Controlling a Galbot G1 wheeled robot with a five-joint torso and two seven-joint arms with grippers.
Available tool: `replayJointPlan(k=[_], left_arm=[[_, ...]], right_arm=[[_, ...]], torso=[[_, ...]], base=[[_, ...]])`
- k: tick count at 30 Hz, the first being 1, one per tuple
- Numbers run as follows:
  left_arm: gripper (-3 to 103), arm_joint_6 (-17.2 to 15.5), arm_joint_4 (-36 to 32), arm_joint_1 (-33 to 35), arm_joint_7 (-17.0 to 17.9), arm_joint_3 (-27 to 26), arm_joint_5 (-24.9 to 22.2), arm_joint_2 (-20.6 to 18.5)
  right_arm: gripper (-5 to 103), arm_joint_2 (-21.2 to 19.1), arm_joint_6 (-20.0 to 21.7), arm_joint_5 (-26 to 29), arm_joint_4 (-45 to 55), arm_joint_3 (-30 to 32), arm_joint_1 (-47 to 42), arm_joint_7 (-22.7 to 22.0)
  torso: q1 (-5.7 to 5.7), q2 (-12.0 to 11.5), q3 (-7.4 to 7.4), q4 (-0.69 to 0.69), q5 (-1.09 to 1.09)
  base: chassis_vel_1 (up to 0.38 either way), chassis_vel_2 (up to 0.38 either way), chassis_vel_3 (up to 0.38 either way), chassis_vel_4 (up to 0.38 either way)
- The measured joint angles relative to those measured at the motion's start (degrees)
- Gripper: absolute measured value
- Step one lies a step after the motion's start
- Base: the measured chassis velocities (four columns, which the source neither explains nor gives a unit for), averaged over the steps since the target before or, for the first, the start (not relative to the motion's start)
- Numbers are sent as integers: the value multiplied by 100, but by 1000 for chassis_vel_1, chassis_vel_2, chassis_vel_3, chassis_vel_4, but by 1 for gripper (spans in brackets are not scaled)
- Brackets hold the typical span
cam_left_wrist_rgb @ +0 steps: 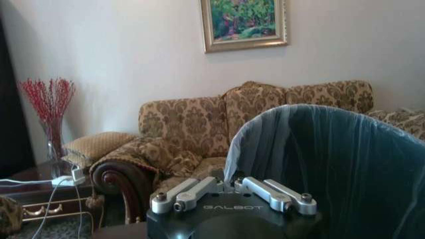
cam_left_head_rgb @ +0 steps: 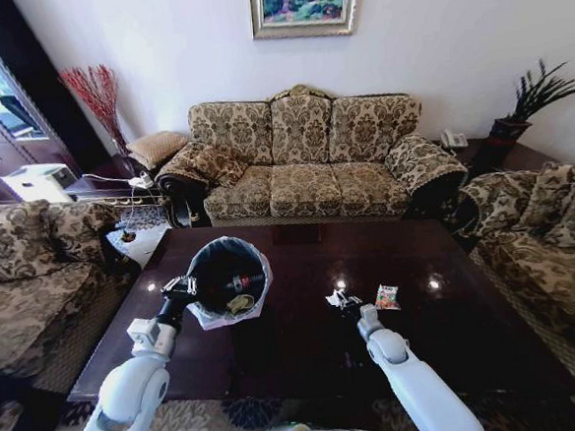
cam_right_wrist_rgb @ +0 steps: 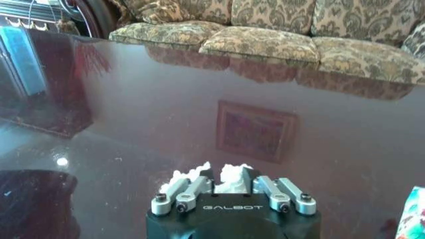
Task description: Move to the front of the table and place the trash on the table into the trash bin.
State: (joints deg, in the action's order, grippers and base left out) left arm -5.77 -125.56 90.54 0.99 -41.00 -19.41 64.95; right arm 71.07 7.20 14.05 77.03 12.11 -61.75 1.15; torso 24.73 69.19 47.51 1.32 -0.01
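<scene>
Left gripper (cam_left_head_rgb: 187,285): clamped on the near-left rim of the bin (cam_left_head_rgb: 228,276), holding it tilted over the table (cam_left_head_rgb: 307,357); the wrist view shows the lined wall (cam_left_wrist_rgb: 332,169) pressed against the fingers.
Bin contents: head view shows a bottle (cam_left_head_rgb: 241,281) and a yellowish scrap (cam_left_head_rgb: 239,303) inside.
Right gripper (cam_left_head_rgb: 344,301): low at mid-table, fingers partly open around crumpled white paper (cam_right_wrist_rgb: 229,180), as its wrist view shows.
Wrapper (cam_left_head_rgb: 387,296): lies flat on the table just right of that gripper; its edge (cam_right_wrist_rgb: 413,214) shows in the right wrist view.
</scene>
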Motion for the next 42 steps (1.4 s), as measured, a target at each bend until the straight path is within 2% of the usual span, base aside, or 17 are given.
replayJointPlan(k=[3,4,6,9,11,13,15,16,19,21,23,24,28,30,31,37,42], left_arm=[[3,1,20,-17,0,-1,-1,-30],[3,1,20,-17,0,-1,-1,-30],[3,1,41,-19,1,-2,-3,-36],[3,0,48,-21,2,-6,-9,-40],[3,1,55,-31,4,-16,-28,-59],[3,1,63,-41,6,-20,-42,-73],[3,2,83,-70,8,-20,-55,-92],[3,2,83,-70,8,-20,-55,-92],[3,3,113,-97,11,2,-58,-97],[3,3,118,-101,11,6,-58,-97],[3,5,134,-112,11,11,-58,-97],[3,5,134,-112,11,11,-58,-97],[3,10,144,-124,11,5,-73,-117],[3,10,145,-126,13,1,-80,-124],[3,10,146,-128,13,-1,-84,-131],[3,10,140,-129,17,0,-87,-138],[3,8,90,-122,32,1,-116,-171]], right_arm=[[40,62,-8,63,-147,5,70,36],[40,62,-8,63,-147,5,70,36],[51,107,-14,75,-249,6,114,59],[56,134,-14,91,-281,8,125,64],[70,138,-14,110,-282,8,114,64],[70,136,-22,112,-282,5,98,62],[61,127,-45,115,-284,4,77,49],[61,127,-45,115,-284,4,77,49],[44,136,-64,122,-292,20,55,34],[44,139,-69,123,-295,21,51,33],[34,147,-87,124,-301,25,29,28],[34,147,-87,124,-301,25,29,28],[13,157,-141,123,-328,30,-1,16],[13,157,-147,123,-331,32,-3,14],[2,156,-151,123,-332,35,-3,10],[-2,141,-170,158,-257,62,-28,-55],[-2,50,-258,114,535,274,-195,-180]], torso=[[0,0,0,0,1],[0,0,0,0,1],[0,0,0,1,0],[0,0,0,1,0],[0,0,0,1,0],[0,0,0,0,1],[0,0,0,0,0],[0,0,0,0,0],[0,0,0,1,0],[0,0,0,0,0],[0,0,0,0,0],[0,0,0,0,0],[0,0,0,1,0],[0,0,0,1,0],[0,0,0,1,1],[0,0,0,0,1],[0,0,0,1,2]], base=[[0,0,0,0],[0,0,0,0],[0,0,0,0],[0,0,0,0],[0,0,0,0],[0,0,0,0],[0,0,0,0],[0,0,0,0],[0,0,0,0],[0,0,0,0],[0,0,0,0],[0,0,0,0],[0,0,0,0],[0,0,0,0],[0,0,0,0],[0,0,0,0],[0,0,0,0]])
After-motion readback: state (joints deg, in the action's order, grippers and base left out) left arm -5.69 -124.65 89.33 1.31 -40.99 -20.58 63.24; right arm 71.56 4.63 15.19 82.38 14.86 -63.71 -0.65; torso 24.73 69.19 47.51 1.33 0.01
